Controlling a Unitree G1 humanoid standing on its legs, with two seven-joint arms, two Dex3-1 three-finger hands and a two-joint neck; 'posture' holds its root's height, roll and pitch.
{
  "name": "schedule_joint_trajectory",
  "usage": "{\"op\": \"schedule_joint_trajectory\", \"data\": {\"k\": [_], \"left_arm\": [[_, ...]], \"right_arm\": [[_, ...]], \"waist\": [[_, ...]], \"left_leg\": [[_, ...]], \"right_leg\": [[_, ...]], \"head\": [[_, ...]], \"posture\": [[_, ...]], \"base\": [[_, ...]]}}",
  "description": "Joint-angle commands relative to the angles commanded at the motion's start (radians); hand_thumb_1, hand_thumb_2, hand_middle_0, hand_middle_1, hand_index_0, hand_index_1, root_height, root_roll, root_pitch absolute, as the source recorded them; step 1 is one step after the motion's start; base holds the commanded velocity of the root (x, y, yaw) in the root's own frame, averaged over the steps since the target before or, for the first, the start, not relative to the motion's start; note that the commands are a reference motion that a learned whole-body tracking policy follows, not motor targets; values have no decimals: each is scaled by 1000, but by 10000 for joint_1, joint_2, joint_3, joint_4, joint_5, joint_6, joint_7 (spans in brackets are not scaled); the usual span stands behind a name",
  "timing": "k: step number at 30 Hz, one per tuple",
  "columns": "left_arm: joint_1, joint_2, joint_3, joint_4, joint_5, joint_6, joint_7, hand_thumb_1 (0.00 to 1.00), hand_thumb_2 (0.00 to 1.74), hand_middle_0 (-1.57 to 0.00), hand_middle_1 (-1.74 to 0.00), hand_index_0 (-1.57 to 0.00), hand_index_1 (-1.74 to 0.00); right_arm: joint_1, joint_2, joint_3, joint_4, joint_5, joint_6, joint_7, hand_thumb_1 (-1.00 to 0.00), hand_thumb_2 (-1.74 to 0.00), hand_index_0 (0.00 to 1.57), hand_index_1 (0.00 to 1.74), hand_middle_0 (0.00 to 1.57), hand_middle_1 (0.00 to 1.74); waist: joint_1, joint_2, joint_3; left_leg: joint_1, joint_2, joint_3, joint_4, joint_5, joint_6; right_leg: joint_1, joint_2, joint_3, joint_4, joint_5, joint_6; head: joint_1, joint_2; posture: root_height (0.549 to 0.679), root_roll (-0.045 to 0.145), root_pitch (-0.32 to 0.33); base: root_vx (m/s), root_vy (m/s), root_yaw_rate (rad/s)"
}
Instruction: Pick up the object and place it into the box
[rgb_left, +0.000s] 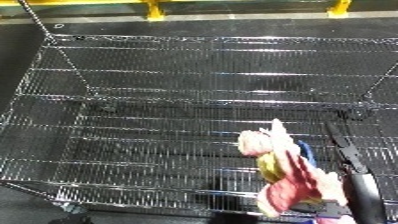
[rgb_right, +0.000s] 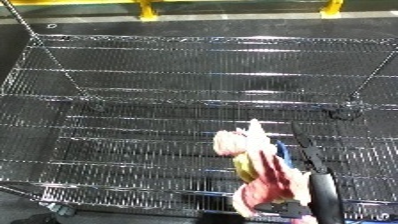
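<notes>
My right hand (rgb_right: 298, 202) is curled around a soft, lumpy pink-and-yellow plush toy (rgb_left: 284, 170), apparently fabric, held above the near edge of the shiny wire-mesh bin (rgb_left: 178, 80), one black finger extended straight.

Wire bin (rgb_left: 178, 75) fills most of view, open top, far wall toward floor rail (rgb_left: 178, 6) at top edge. Right hand (rgb_right: 306, 165) enters from lower right corner, above bin's near-right part. Soft toy (rgb_left: 280, 170) held in that hand, just left of extended fingers (rgb_left: 342, 145), hanging over bin's near-right area, inside near rim line. Toy's upper end points toward bin centre; lower end nearest near rim. Floor beyond bin's far wall.
</notes>
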Motion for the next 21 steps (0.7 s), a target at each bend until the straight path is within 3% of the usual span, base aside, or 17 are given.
{"op": "schedule_joint_trajectory", "data": {"k": [6,11,15,21], "left_arm": [[33,32,-7,91,-128,-21,-50,1000,1740,-1570,-1740,-1570,-1740],[26,145,-18,190,-331,-88,-45,1000,1740,-1570,-1740,-1570,-1740],[47,266,-115,206,-520,-137,-46,1000,1740,-1570,-1740,-1570,-1740],[188,454,-457,155,-648,-149,-125,1000,1740,-1570,-1740,-1570,-1740]], "right_arm": [[-566,-649,252,377,-830,251,13,0,0,0,0,0,0],[-1336,-1549,635,876,-1444,466,101,0,0,0,0,0,0],[-2006,-2099,1085,1467,-1462,630,251,0,0,0,0,0,0],[-3069,-2741,1966,2756,-1646,869,426,0,0,0,0,0,0]], "waist": [[81,-8,16],[148,-38,47],[181,-56,87],[284,1,156]], "left_leg": [[-31,9,-13,48,0,0],[-61,13,-37,111,1,-4],[-83,37,-39,143,9,-18],[-103,24,-52,184,12,-39]], "right_leg": [[-69,-2,32,65,7,-8],[-119,18,49,102,32,-6],[-153,34,67,123,52,-2],[-198,31,93,170,53,-3]], "head": [[664,-391],[1309,-1111],[1963,-1771],[2431,-2007]], "posture": [[642,55,-160],[641,54,-162],[641,54,-162],[640,54,-161]], "base": [[2,-16,-1],[3,-22,-12],[3,-15,-22],[7,-4,-11]]}}
